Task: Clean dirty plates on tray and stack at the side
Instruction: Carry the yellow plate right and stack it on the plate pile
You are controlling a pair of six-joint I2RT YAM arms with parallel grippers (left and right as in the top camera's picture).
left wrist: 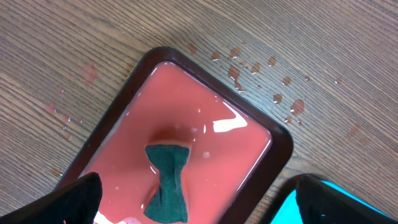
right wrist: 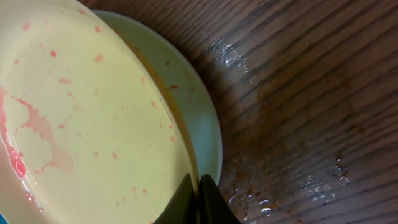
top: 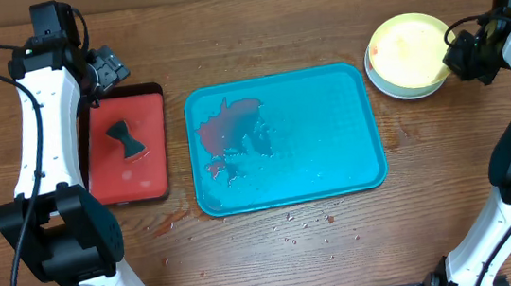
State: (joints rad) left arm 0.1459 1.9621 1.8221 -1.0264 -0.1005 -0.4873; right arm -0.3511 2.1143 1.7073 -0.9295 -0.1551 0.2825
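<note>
Found yellow plate (right wrist: 81, 112) clamped at rim by right claw (right wrist: 196, 200), tilted atop pale plate (right wrist: 202, 118) just beyond fingertips; judged mid-stacking. Shows red smears. Noted tray (top: 330, 126) well inward of that claw, plateless. Found left claw (top: 107, 71) spread, empty, above sponge (left wrist: 166, 180) on red tray (left wrist: 186, 106).

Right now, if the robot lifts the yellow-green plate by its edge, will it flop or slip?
Probably stiff: the yellow-green plate shows no sag though the right gripper pinches only its rim. It may be slippery, since wet-looking red smears cover it. It looks thin, so likely light.
</note>
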